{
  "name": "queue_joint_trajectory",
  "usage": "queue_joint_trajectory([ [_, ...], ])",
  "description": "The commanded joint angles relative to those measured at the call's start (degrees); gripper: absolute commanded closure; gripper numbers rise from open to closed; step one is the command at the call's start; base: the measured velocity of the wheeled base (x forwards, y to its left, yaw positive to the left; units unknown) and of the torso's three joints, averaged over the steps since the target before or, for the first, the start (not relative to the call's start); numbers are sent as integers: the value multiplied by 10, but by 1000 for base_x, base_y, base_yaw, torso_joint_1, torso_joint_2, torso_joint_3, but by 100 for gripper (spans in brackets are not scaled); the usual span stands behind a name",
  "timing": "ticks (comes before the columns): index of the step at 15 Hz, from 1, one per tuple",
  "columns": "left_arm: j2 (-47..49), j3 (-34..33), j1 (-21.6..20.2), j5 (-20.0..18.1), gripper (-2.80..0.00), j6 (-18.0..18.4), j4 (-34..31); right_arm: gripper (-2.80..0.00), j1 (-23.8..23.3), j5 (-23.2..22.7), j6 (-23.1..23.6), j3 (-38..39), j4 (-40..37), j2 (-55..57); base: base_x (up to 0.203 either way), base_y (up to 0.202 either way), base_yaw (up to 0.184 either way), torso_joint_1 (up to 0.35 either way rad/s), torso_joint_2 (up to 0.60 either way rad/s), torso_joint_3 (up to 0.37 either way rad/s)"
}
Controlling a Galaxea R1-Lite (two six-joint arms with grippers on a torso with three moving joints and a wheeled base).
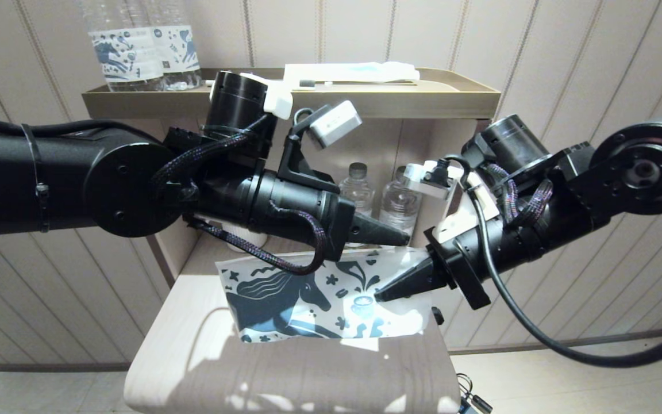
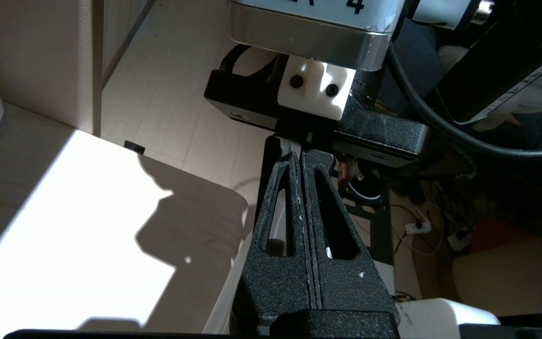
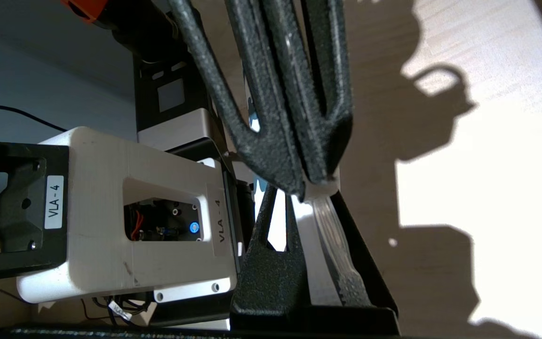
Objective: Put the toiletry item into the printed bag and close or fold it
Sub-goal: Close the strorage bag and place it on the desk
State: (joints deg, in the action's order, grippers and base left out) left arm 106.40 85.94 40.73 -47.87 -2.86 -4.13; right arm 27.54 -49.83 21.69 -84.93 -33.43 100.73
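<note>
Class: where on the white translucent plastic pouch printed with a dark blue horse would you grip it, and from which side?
Grip the white translucent horse-printed pouch by its upper edge, level from either side. It hangs limp and flat; the left gripper and right gripper pinch it so.

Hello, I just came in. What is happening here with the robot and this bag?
The robot holds the printed bag up above a small wooden table, with both hands shut on it. The left hand pinches the bag's upper edge, and the right hand pinches it lower down near the right side. The bag hangs between them, off the table. The toothbrush cannot be made out inside the bag. Behind, water bottles stand on a shelf.
</note>
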Motion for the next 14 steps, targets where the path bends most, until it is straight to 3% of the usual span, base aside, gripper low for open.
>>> queue_joint_trajectory([
  [1,1,-1,0,-3,0,0,0,0,1,-4,1,-2,-2,4,0,0,0,0,0,0],
  [5,6,-3,1,-3,0,1,2,0,1,-4,1,-2,-2,3,0,0,0,0,0,0],
  [6,2,-8,1,-2,-280,4,2,0,1,-4,1,-2,-2,3,0,0,0,0,0,0],
  [14,6,-3,0,-3,-280,0,0,0,1,-5,1,-3,-2,3,0,0,0,0,0,0],
])
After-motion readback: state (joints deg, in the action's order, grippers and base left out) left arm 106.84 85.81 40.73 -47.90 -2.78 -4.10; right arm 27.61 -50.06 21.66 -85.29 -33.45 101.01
